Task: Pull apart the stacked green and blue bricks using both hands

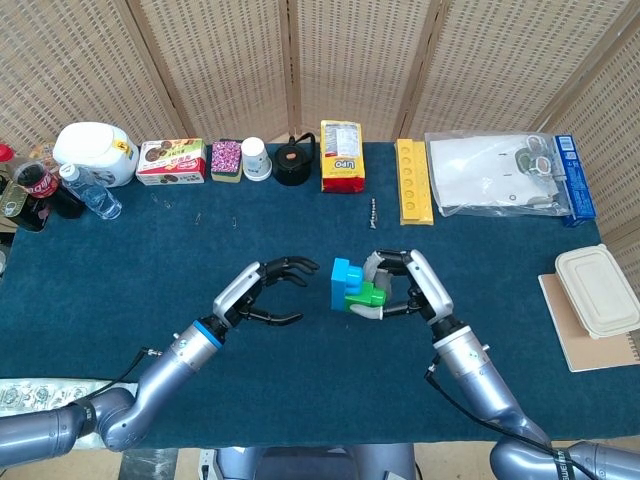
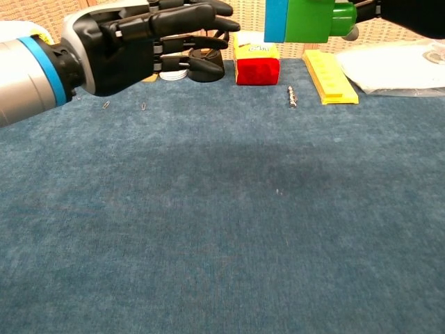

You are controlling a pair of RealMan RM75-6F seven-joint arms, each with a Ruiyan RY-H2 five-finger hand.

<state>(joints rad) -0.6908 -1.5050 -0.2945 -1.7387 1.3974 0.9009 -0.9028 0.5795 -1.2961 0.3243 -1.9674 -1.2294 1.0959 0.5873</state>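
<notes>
A blue brick (image 1: pixel 346 282) and a green brick (image 1: pixel 366 295) are stuck together and held off the table. My right hand (image 1: pixel 405 285) grips the green brick from the right side. In the chest view the blue brick (image 2: pixel 276 21) and the green brick (image 2: pixel 311 21) show at the top edge, and the right hand (image 2: pixel 400 14) is mostly cut off. My left hand (image 1: pixel 262 290) floats to the left of the bricks, fingers spread toward them, holding nothing; a gap separates it from the blue brick. The left hand (image 2: pixel 149 42) fills the chest view's upper left.
Along the back of the blue cloth (image 1: pixel 200 260) stand a yellow box (image 1: pixel 342 155), a yellow tray (image 1: pixel 413 180), a black kettle (image 1: pixel 294 162), a cup (image 1: pixel 255 158), snack boxes (image 1: pixel 170 161), bottles (image 1: pixel 90 190) and a plastic bag (image 1: pixel 495 172). A lidded container (image 1: pixel 598 290) lies right.
</notes>
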